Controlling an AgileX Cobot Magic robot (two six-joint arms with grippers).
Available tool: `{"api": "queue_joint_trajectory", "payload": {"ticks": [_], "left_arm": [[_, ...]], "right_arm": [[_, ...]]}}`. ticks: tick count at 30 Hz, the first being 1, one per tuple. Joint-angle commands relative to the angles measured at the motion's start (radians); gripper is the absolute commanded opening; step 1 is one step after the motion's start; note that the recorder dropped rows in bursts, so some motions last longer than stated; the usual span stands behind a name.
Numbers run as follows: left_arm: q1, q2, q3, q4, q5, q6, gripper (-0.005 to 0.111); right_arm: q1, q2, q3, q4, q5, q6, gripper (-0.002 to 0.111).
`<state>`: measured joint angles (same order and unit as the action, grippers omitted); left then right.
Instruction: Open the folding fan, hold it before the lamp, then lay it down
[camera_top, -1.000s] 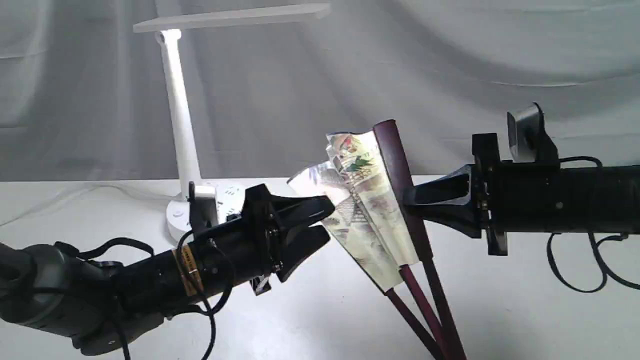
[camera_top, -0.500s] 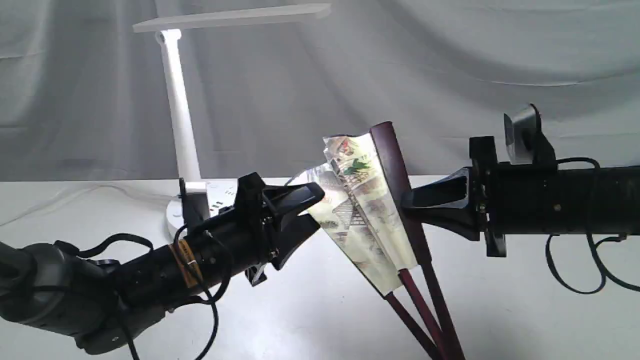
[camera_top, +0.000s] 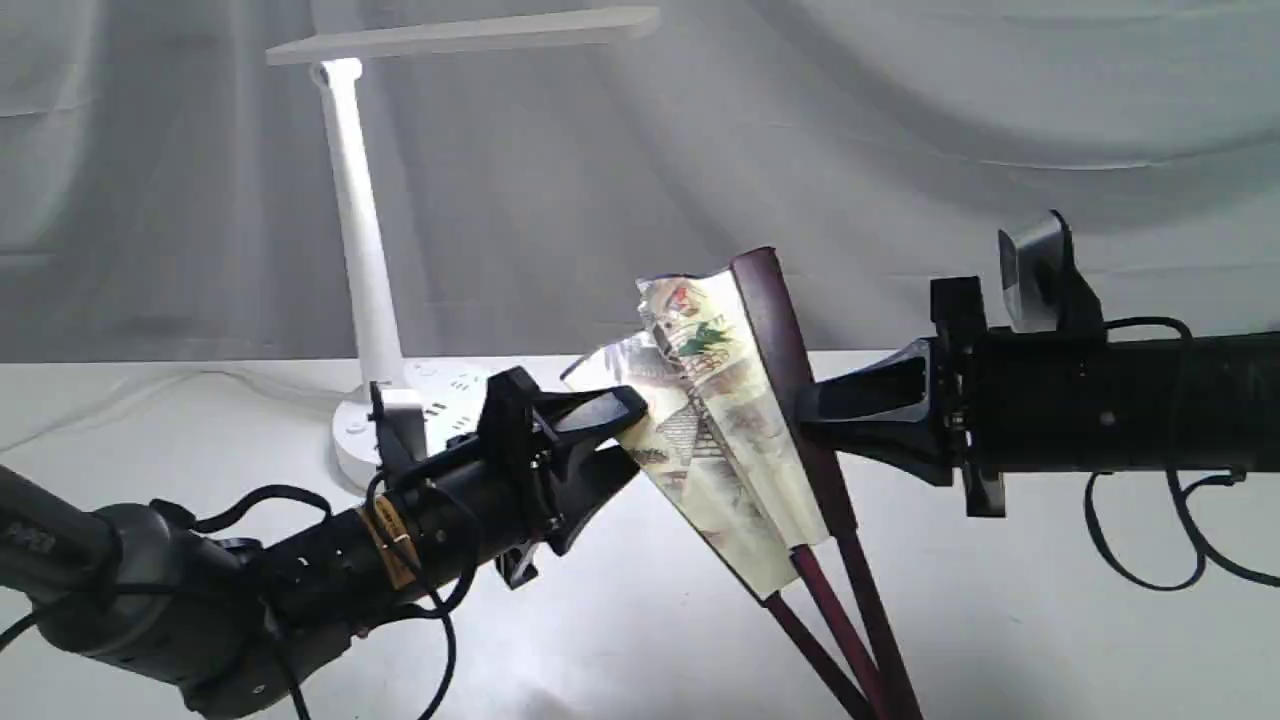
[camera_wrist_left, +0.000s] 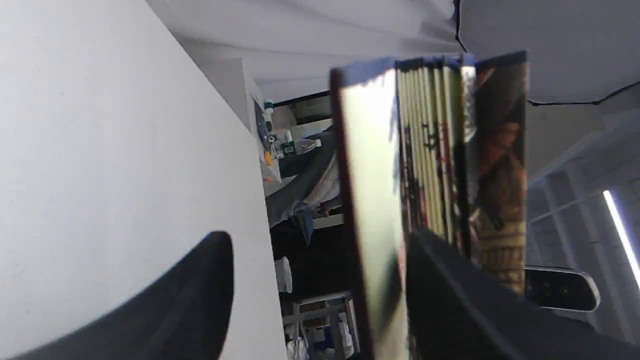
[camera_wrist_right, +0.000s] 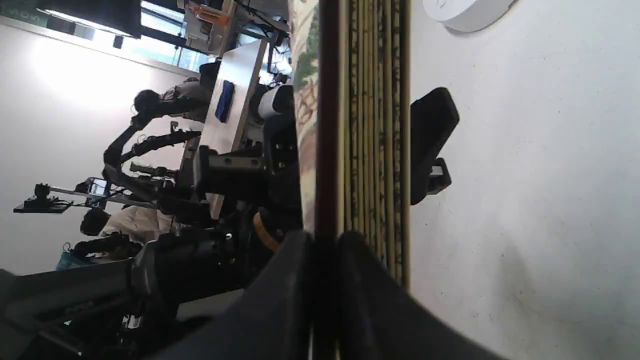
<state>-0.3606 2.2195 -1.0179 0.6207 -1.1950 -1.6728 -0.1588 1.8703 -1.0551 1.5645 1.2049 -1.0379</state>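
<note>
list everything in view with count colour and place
cream pleated paper folding fan with maroon wooden ribs: one, cream and maroon, partly open, held tilted at centre
white plastic desk lamp: one, white, on the table behind the left arm
white table: one, white, under everything
grey cloth backdrop: one, grey, behind the table
left arm's black fingers: one pair, black, open at the fan's left edge
right arm's black fingers: one pair, black, shut on the fan's maroon outer rib

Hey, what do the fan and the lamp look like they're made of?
The folding fan: glossy dark maroon ribs, likely lacquered wood; creased, printed leaf that looks like paper. The lamp: smooth, evenly white post and base, probably plastic.
</note>
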Motion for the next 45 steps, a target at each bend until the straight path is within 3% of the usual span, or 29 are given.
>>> {"api": "queue_joint_trajectory", "payload": {"ticks": [1,10,15,21,27,30,37,45], "left_arm": [[0.001,0.024,-0.028,-0.006,-0.026,-0.021,0.052],[0.001,0.03,-0.034,-0.006,-0.026,-0.028,0.047],[0.001,0.028,-0.034,-0.015,-0.026,-0.032,0.026],[0.001,0.028,-0.035,-0.019,-0.026,-0.077,0.009],[0.001,0.028,-0.035,-0.019,-0.026,-0.086,0.007],[0.001,0.028,-0.035,-0.019,-0.026,-0.111,0.0],[0.001,0.021,-0.035,-0.017,-0.026,-0.19,0.0],[0.001,-0.026,-0.035,0.002,-0.026,-0.21,0.0]], "right_arm": [[0.009,-0.004,0.0,0.008,0.016,-0.012,0.0],[0.009,-0.004,0.0,0.012,0.016,-0.031,0.0],[0.009,-0.004,0.0,-0.008,0.016,-0.031,0.0],[0.009,-0.004,0.0,-0.01,0.016,-0.031,0.0],[0.009,-0.004,0.0,-0.01,0.016,-0.031,0.0],[0.009,-0.004,0.0,-0.01,0.016,-0.031,0.0],[0.009,-0.004,0.0,-0.008,0.016,-0.031,0.0],[0.009,-0.004,0.0,0.008,0.016,-0.031,0.026]]}}
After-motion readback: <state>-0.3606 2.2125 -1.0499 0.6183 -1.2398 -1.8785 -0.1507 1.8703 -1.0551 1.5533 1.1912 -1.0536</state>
